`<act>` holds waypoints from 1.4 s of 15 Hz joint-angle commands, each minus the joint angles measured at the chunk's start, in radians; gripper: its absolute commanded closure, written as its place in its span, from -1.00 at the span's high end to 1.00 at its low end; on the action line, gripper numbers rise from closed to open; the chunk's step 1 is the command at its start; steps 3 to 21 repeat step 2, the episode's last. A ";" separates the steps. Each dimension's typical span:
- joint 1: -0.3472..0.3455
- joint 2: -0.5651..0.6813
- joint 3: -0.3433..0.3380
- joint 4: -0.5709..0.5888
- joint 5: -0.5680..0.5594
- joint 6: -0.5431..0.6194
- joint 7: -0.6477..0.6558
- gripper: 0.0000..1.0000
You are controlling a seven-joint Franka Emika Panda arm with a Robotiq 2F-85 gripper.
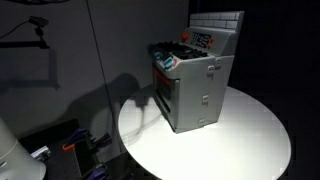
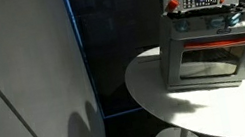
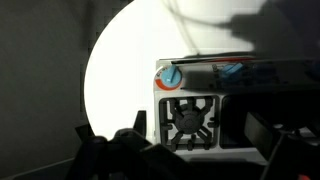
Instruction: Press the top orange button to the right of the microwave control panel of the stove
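Observation:
The small grey toy stove [image 1: 195,85] stands on a round white table [image 1: 250,140], and it shows in both exterior views [image 2: 210,48]. Its white tile-patterned back panel carries a dark control panel [image 2: 202,1] with a red knob [image 2: 173,5] beside it. The orange buttons are too small to make out. In the wrist view I look down on the stove top, with a black burner grate [image 3: 190,120] and a red-and-blue knob [image 3: 172,77]. My gripper [image 3: 195,162] hovers above the stove top with its dark fingers spread wide and nothing between them. It does not show in the exterior views.
A grey wall panel [image 2: 24,86] stands next to the table. The white robot base [image 1: 12,150] and some clamps are beside the table. The surroundings are dark.

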 commanded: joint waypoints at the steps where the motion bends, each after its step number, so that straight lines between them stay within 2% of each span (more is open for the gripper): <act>1: -0.017 0.004 0.016 0.004 0.002 -0.004 -0.002 1.00; 21: -0.017 0.007 0.016 0.004 0.002 -0.004 -0.002 1.00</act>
